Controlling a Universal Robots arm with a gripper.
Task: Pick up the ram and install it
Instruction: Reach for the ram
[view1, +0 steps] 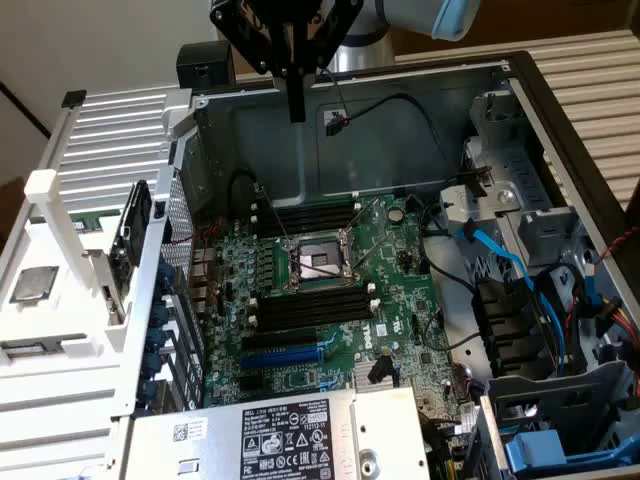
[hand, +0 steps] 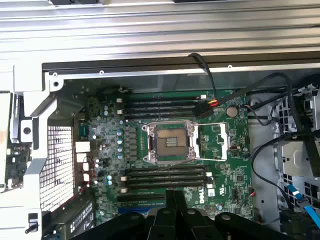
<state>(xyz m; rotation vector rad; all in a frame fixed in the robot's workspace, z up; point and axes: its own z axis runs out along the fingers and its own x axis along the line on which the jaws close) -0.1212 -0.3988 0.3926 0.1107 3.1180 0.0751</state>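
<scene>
The gripper (view1: 296, 112) hangs high over the far wall of the case (view1: 400, 130); its fingers are pressed together, pointing straight down, with nothing between them. In the wrist view the same closed tips (hand: 173, 196) look down onto the motherboard (hand: 235, 170).

Below lies the socket (view1: 318, 262), with black slots (view1: 310, 305) banked on both sides of it; none appears to carry a stick.

Outside the case, past its perforated side wall, a white rack (view1: 50, 235) stands against the edge on the exterior view's left. In the wrist view a strip of green board (hand: 11, 157) shows behind that rack's bracket; I take this for an expansion card, though too little of it shows to be sure.

By my judgement the pick-up is the step in hand and has not begun; the ram is well apart from the gripper, and nothing is installed. Taking it calls for opened jaws, a path that clears the side wall, and a square hold on the stick's flat faces, so it hangs true for a slot.
</scene>
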